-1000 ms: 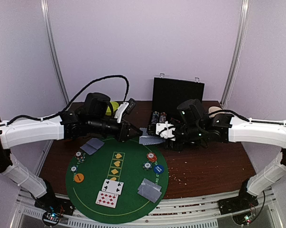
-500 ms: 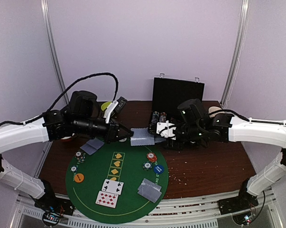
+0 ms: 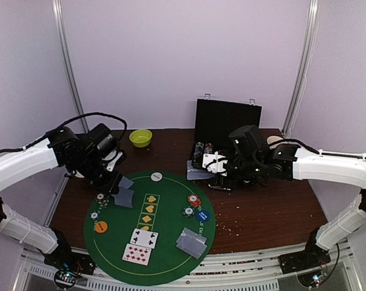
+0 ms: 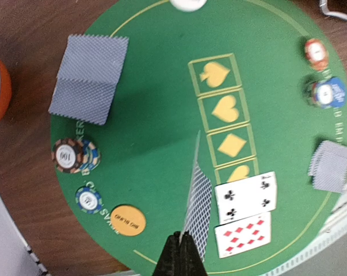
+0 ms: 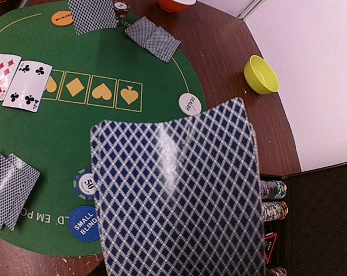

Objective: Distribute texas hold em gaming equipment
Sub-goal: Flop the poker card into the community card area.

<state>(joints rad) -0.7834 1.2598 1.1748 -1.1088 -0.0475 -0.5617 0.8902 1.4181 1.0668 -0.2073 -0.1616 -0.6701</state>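
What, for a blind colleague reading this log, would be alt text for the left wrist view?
The left end effector pinches a blue-backed card edge-on above a round green mat. Beside it lie two face-up cards, with chips and an orange disc at the picture's left.

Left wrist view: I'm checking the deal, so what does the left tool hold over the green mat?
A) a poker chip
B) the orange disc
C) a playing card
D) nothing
C: the left tool is shut on a blue-backed playing card seen edge-on above the green mat, while the orange disc and the chips lie on it.
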